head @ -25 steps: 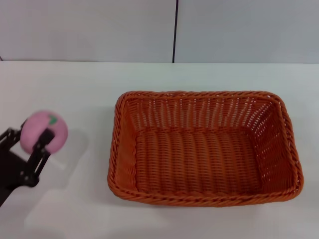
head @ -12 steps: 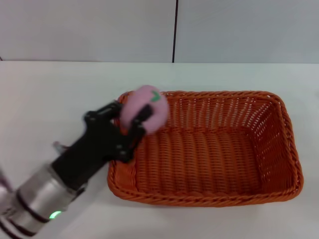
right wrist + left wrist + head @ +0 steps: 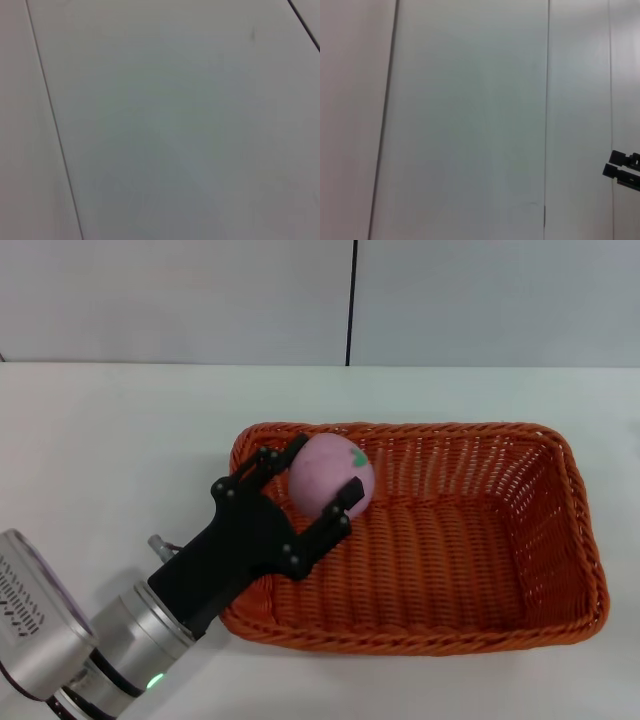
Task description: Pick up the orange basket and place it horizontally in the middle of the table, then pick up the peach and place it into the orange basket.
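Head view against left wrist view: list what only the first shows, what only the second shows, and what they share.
Only the head view shows the left gripper opening around the peach, held over the orange basket at its left end, with the basket lying on the table. Only the left wrist view shows a close stretch of pale wall panels with thin seams. Both share the wall; the right gripper appears only in the left wrist view.
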